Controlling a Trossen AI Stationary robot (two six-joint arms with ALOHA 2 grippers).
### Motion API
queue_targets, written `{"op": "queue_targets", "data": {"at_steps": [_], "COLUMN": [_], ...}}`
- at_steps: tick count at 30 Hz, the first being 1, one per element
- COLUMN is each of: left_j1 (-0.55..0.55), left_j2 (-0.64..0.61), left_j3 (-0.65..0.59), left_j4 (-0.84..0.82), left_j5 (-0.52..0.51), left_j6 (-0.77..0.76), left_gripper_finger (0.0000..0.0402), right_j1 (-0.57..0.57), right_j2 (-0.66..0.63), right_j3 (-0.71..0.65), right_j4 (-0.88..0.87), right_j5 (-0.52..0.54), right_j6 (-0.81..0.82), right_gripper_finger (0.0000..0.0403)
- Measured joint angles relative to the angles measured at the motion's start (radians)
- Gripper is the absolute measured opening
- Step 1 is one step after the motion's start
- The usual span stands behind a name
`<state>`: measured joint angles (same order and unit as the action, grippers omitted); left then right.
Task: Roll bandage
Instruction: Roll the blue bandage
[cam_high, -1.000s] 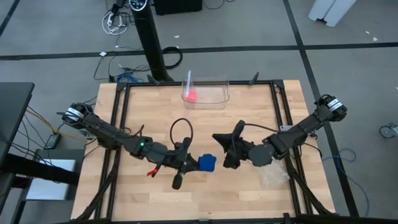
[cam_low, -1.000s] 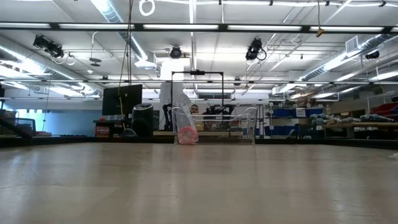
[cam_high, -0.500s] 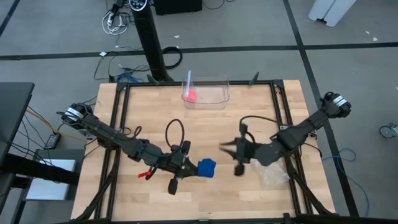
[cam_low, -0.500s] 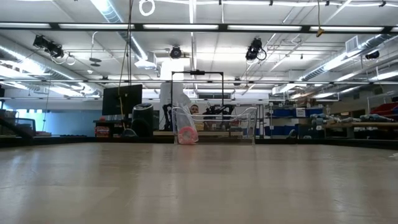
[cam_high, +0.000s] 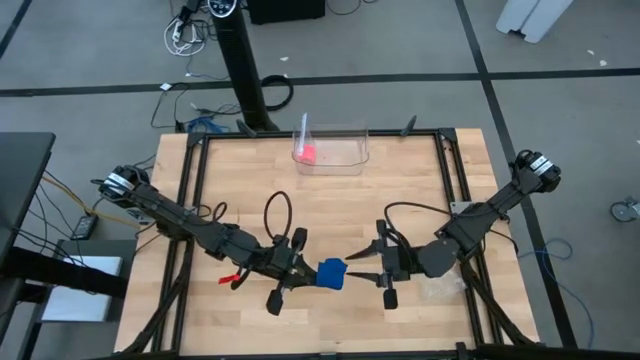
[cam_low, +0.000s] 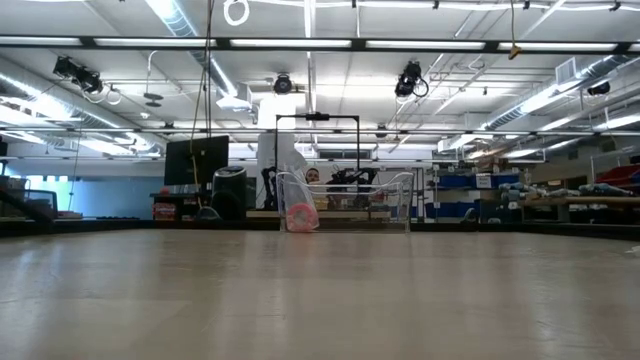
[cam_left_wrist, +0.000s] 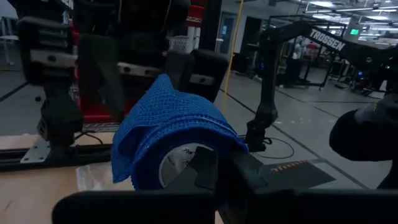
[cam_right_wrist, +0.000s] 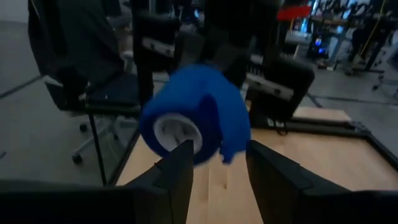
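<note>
Reading "TROSSEN" in white letters on a separate arm's dark link (cam_left_wrist: 325, 41), seen from the left wrist. Counting one bright blue roll of stretchy mesh bandage (cam_high: 331, 273), one clear plastic bin (cam_high: 340, 152) at the table's far edge, one small pink object (cam_high: 307, 153) lying inside it, one crumpled clear plastic bag (cam_high: 440, 286) near the right arm.

Bandage showing as a short cylinder wound on a white core, waffle-textured, loose outer layer bulging along one side (cam_left_wrist: 171, 134). Held in the air well above the pale wooden table (cam_high: 330, 205), between both grippers.

Left gripper (cam_high: 292, 270) pinching the roll's end, core face pressed against one finger (cam_left_wrist: 205, 177). Right gripper (cam_high: 383, 275) facing the roll from the opposite side, fingers (cam_right_wrist: 177, 174) partly open, roll just ahead of the tips, not gripping.
</note>
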<state>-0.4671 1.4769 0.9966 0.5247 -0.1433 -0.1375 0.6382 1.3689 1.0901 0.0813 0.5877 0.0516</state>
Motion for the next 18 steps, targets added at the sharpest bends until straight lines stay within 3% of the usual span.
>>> {"op": "queue_targets", "data": {"at_steps": [11,14,18], "left_j1": [-0.005,-0.005,-0.005], "left_j2": [0.0,0.0,0.0], "left_j3": [0.0,0.0,0.0], "left_j4": [0.01,0.016,0.018], "left_j5": [-0.005,-0.005,-0.002], "left_j6": [0.001,0.002,0.003], "left_gripper_finger": [0.0017,0.0017,0.0017], "right_j1": [0.001,-0.012,-0.037], "right_j2": [0.003,0.003,0.003], "right_j3": [0.0,0.0,0.0], "right_j4": [0.019,0.018,0.013], "right_j5": [0.021,0.021,0.023], "right_j6": [-0.078,-0.091,-0.114], "right_gripper_finger": [0.0124,0.0093,0.0021]}}
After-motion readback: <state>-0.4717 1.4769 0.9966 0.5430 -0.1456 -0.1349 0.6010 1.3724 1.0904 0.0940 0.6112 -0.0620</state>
